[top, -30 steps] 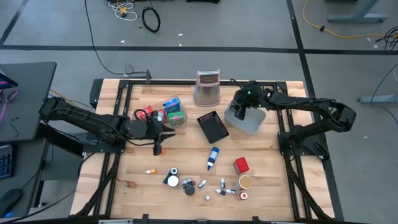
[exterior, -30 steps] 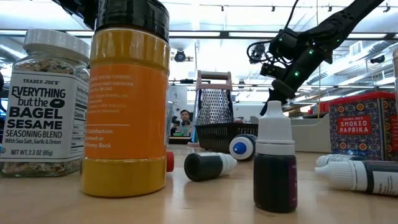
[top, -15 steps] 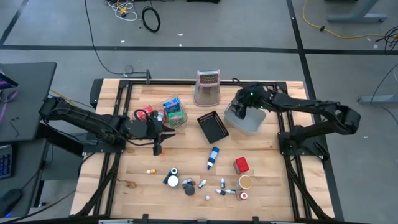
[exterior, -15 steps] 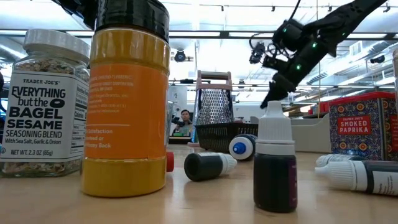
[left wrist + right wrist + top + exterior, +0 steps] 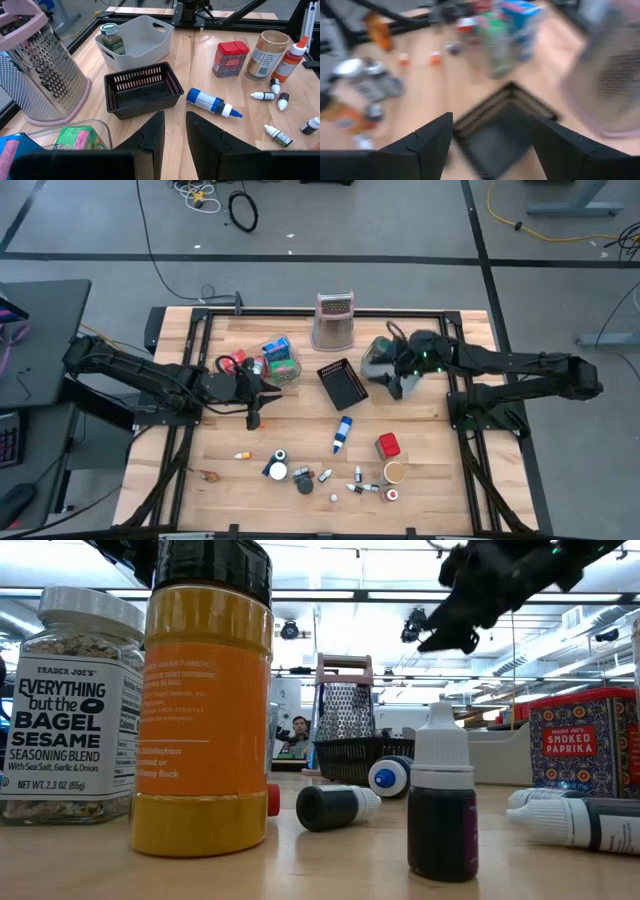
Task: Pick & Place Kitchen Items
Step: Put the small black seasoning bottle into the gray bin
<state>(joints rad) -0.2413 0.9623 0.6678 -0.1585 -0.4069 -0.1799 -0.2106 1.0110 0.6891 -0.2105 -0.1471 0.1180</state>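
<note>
While the right gripper (image 5: 392,376) hangs over the grey bin (image 5: 136,37) with jaws wide and empty, a hasty sweep could clip the bin's rim or the black mesh basket (image 5: 341,383) just left of it. 1 green-lidded jar (image 5: 111,39) sits in the bin; the basket holds nothing. Packets (image 5: 279,357) fill the clear tray (image 5: 97,127) at left, near the left gripper (image 5: 172,131), whose jaws stand narrow and empty. Loose items (image 5: 340,460) wait near the front edge.

Bare wood lies between the black mesh basket (image 5: 342,383) and the blue-white bottle (image 5: 343,433)
</note>
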